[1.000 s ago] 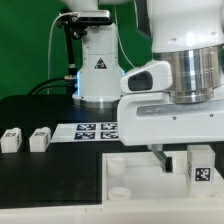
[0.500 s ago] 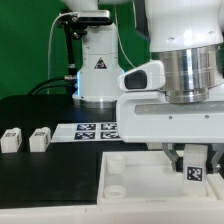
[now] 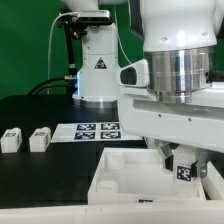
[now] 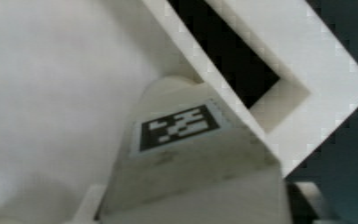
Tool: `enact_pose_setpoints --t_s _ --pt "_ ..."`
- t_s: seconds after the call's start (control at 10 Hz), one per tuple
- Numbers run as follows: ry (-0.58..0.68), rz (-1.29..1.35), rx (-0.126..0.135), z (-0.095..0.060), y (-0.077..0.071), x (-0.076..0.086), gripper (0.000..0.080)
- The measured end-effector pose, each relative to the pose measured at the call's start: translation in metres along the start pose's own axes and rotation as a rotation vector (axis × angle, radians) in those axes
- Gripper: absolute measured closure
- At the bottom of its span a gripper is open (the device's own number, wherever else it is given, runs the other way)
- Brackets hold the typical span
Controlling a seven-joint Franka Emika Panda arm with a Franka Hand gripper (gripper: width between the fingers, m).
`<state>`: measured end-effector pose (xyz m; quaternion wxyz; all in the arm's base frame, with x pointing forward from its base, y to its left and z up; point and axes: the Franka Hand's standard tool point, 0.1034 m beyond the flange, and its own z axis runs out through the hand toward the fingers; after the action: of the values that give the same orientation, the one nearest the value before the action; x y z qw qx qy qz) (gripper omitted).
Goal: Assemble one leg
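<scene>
My gripper (image 3: pixel 184 163) is shut on a leg (image 3: pixel 185 172), a small white block whose marker tag faces the camera. It holds the leg upright over the right part of the large white square panel (image 3: pixel 120 172); whether the leg touches the panel I cannot tell. In the wrist view the leg (image 4: pixel 185 135) fills the middle with its tag up, between the gripper (image 4: pixel 194 208) fingers, with the panel's flat face (image 4: pixel 51 90) and raised rim (image 4: pixel 274 75) beside it. Two more legs (image 3: pixel 10 140) (image 3: pixel 38 139) stand at the exterior view's left.
The marker board (image 3: pixel 97 130) lies on the black table behind the panel. The arm's white base (image 3: pixel 97 70) stands at the back. The wrist body hides the panel's right side.
The gripper has moved toward the exterior view's left with the leg in it. The panel's left edge has shifted left.
</scene>
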<state>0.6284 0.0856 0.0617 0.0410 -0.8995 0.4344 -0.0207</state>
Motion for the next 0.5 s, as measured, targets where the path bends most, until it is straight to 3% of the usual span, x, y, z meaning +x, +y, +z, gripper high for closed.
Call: enact_pose_setpoints --t_s 0.5 --pt "0.000 -0.020 -0.003 -0.0006 0.0019 0.0014 0.0488"
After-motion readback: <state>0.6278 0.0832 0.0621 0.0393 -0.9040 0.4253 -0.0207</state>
